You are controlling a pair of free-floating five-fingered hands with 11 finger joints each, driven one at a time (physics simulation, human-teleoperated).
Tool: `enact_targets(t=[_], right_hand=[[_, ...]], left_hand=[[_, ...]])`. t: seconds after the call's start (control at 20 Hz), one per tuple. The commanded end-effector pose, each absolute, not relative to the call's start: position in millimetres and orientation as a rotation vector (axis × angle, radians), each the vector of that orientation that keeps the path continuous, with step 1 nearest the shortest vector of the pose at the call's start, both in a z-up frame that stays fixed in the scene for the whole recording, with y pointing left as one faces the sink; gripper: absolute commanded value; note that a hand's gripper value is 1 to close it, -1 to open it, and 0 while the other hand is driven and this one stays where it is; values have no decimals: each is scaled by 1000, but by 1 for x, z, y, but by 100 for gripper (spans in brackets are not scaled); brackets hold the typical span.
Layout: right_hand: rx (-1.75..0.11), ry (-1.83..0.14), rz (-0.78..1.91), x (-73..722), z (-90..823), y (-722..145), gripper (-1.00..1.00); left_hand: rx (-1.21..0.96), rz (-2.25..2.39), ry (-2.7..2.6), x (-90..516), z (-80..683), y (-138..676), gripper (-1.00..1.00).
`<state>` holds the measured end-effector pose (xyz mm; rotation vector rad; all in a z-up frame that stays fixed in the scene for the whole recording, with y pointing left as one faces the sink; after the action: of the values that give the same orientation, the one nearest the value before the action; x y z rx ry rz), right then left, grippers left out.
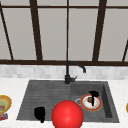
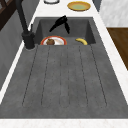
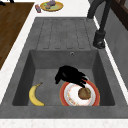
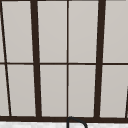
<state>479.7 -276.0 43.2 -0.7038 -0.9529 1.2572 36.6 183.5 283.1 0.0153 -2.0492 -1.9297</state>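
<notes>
red ball (image 1: 67,115) is sitting nearest; right hand (image 3: 70,75), fingers relaxed, is hovering over the plate (image 3: 67,98) holding a muffin (image 3: 84,93); left hand (image 1: 39,113), grip unclear, is idling.

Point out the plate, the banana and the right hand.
plate (image 3: 93,99), right side view, on its red rim.
banana (image 3: 34,96), right side view, mid-curve.
right hand (image 3: 68,74), right side view, on its back, above the plate.
</notes>
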Motion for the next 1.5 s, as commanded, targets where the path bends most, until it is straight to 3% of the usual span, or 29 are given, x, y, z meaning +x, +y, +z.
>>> enact_targets(t=[0.0, 0.75, 1.2, 1.25, 1.45], right_hand=[[-718, -926, 1303, 495, 16, -281, -100], [-642, -778, 1346, 567, -81, -275, -100], [-688, -786, 1351, 583, -99, -273, -100], [-711, -779, 1355, 581, -96, -274, 100], [-829, -895, 1306, 582, -97, -280, 100]], left_hand=[[15, -1930, -2049, 37, 283, 184, 0], [15, -1930, -2049, 37, 283, 184, 0], [15, -1930, -2049, 37, 283, 184, 0], [15, -1930, -2049, 37, 283, 184, 0], [15, -1930, -2049, 37, 283, 184, 0]])
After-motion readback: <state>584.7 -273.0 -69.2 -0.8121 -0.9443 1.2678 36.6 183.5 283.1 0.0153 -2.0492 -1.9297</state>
